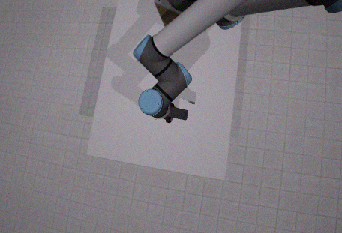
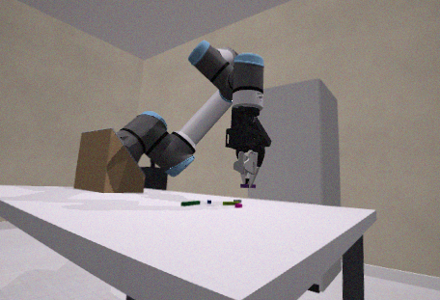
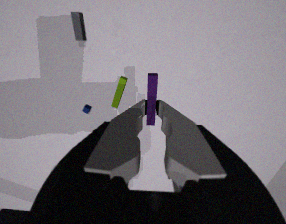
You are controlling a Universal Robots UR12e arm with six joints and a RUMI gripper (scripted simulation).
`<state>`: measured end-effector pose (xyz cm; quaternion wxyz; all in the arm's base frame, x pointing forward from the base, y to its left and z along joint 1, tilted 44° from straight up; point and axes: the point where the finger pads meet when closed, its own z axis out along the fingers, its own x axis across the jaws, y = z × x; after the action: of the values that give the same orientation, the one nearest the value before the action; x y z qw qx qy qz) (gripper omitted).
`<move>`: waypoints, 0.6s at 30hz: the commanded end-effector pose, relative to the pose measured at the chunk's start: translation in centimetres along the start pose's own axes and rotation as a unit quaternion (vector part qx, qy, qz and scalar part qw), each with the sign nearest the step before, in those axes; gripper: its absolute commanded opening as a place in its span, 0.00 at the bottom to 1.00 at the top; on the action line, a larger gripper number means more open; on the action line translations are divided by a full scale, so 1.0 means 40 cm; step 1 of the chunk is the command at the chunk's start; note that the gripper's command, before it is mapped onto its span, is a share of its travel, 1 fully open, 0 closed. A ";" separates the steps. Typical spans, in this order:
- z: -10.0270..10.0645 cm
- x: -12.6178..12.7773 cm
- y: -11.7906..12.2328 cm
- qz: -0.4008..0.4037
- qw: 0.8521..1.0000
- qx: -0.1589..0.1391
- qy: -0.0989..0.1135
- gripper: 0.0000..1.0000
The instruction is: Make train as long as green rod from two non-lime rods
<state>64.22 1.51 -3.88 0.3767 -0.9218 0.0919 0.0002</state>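
Note:
My gripper [image 2: 248, 181] [image 3: 151, 101] is shut on the purple rod [image 2: 248, 186] [image 3: 152, 95] and holds it level, a little above the white table [image 2: 270, 250] [image 1: 150, 149]. Below it on the table lie the green rod [image 2: 190, 204], the small blue rod [image 2: 208, 202] [image 3: 86, 109], the lime rod [image 2: 231, 203] [image 3: 119, 92] and the magenta rod [image 2: 237, 205]. The grey rod [image 3: 79, 26] [image 1: 192, 102] lies farther off. In the overhead view the arm hides the other rods.
A brown box [image 2: 106, 163] stands at the arm's base at the back of the table. A tall grey cabinet [image 2: 299, 139] stands behind the table. The table's front right edge is near in the side view.

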 end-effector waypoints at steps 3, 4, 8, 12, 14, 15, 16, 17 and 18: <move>0.062 0.003 0.001 0.000 1.000 0.000 0.001 0.00; 0.069 0.003 0.001 0.000 1.000 0.000 0.001 0.00; 0.082 0.003 0.001 0.000 1.000 0.000 0.001 0.00; 0.096 0.003 0.001 0.000 1.000 0.000 0.001 0.00; 0.098 0.003 0.001 0.000 1.000 0.000 0.001 0.00; 0.098 0.003 0.001 0.000 1.000 0.000 0.001 0.00; 0.099 0.003 0.001 0.000 1.000 0.000 0.001 0.00; 0.099 0.003 0.001 0.000 1.000 0.000 0.001 0.00; 0.099 0.003 0.001 0.000 1.000 0.000 0.001 0.00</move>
<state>64.55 4.23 -6.74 0.3765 -0.9218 0.0921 0.0000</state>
